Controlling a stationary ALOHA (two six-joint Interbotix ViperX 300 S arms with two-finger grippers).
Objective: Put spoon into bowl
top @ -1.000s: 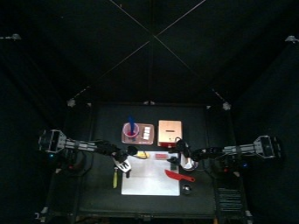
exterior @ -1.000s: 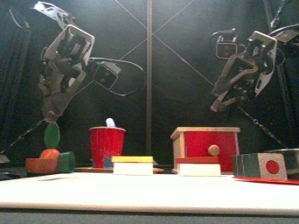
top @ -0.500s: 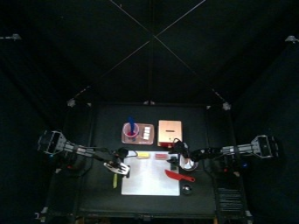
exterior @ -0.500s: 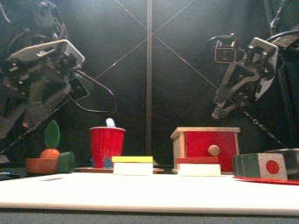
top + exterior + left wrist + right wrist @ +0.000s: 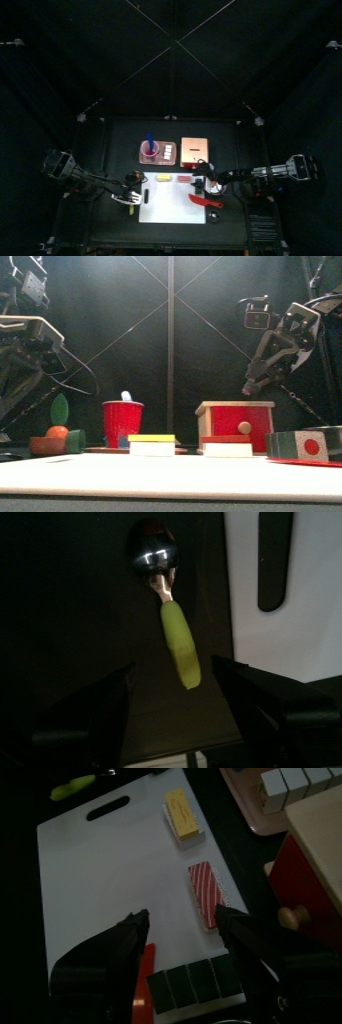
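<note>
The spoon [image 5: 178, 647] has a yellow-green handle and a shiny metal head. It lies flat on the black table just off the left edge of the white cutting board [image 5: 177, 200]. My left gripper [image 5: 181, 702] hangs over the handle end with jaws open on either side, not touching it. In the top view the left gripper [image 5: 134, 194] mostly covers the spoon. The pinkish bowl [image 5: 156, 152] with blue inside stands at the back left. My right gripper [image 5: 201, 184] is open and empty over the board's right part. The spoon's tip also shows in the right wrist view [image 5: 74, 786].
A wooden box with a red drawer [image 5: 198, 147] sits right of the bowl. A yellow block [image 5: 182, 815], a red block [image 5: 207, 893] and a red curved item [image 5: 206, 201] lie on or by the board. A red cup [image 5: 122, 421] and the box [image 5: 235, 421] stand further back.
My left arm has swung down and toward the table's front left, bringing its gripper over the spoon. The right arm has barely moved.
</note>
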